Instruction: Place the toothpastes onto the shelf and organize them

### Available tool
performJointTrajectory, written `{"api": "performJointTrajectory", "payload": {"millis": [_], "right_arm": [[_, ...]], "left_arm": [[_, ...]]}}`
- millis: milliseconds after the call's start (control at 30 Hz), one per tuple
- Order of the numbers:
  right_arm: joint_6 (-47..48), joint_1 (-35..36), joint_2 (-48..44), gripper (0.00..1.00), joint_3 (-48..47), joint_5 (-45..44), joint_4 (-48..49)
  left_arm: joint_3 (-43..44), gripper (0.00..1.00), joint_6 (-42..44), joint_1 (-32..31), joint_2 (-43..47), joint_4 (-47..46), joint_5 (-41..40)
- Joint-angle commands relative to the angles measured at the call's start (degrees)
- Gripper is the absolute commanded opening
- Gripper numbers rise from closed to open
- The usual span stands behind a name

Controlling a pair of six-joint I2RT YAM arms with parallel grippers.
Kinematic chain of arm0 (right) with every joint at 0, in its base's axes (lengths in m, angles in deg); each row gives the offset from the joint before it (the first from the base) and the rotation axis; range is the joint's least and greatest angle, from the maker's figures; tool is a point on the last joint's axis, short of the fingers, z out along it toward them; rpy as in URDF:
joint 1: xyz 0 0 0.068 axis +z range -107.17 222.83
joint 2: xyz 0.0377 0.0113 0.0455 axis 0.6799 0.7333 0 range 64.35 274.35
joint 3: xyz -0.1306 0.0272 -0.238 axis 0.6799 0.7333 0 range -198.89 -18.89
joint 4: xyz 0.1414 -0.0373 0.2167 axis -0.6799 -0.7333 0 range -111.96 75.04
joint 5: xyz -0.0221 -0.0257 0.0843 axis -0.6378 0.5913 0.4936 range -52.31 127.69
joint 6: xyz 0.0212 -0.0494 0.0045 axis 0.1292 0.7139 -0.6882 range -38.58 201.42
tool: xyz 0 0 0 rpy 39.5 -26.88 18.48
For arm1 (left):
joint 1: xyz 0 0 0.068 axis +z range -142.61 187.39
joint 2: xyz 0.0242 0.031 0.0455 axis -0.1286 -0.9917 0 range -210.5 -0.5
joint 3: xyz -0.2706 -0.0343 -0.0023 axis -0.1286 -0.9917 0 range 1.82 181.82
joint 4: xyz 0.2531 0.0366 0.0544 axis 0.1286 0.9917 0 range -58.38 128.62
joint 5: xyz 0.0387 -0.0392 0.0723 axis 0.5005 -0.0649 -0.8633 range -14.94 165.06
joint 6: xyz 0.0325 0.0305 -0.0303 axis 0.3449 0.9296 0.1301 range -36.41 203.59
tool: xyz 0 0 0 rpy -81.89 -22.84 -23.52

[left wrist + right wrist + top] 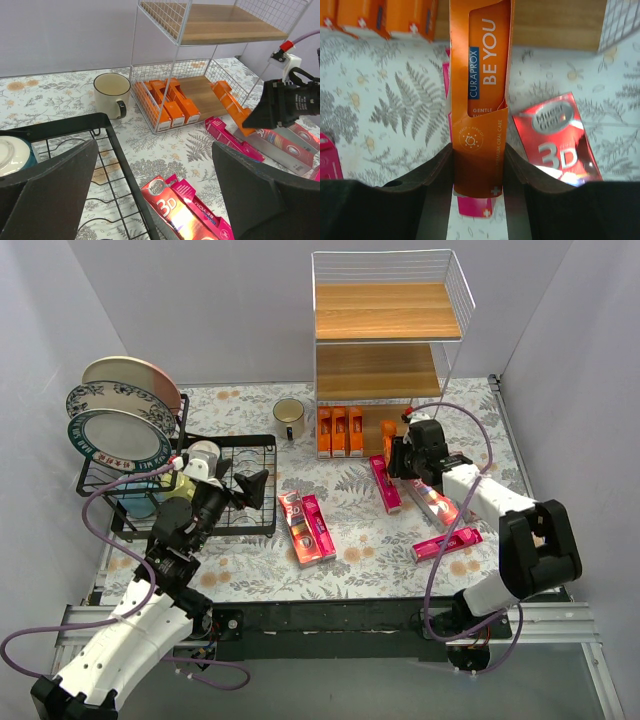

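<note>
We are pinching the orange carton (480, 75) near its rear end with the right end effector (479, 167), its front end pointing at the bottom board of the shelf (555, 22); judged light, hollow and crushable, it is tolerating only gentle side pressure

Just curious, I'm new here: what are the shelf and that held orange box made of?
The shelf: thin white wire, likely coated metal, with boards showing wood grain, perhaps laminate. The orange box: printed cardboard, judging by its folded edges, matte with slight sheen.
</note>
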Motion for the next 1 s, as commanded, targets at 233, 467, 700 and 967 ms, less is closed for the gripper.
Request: {"api": "performJointTrajectory", "payload": {"millis": [233,467,700,967], "right_arm": [[3.0,0.5,9.7,0.45,-3.9,-5.6,29.8],[3.8,0.4,16.9,0.45,-5.9,-6.6,37.7],[2.5,0.5,22.2,0.45,-9.3,-5.9,38.2],[1.1,1.1,21.3,0.45,-7.6,-5.5,33.7]], "left_arm": [[1.0,0.98,0.8,-0.1,-0.5,0.2,-0.1],[0.9,0.98,0.6,-0.1,-1.2,0.1,0.3],[0.9,0.98,0.6,-0.1,-1.6,0.1,0.4],[0.9,0.98,0.6,-0.1,-1.6,0.2,0.5]]}}
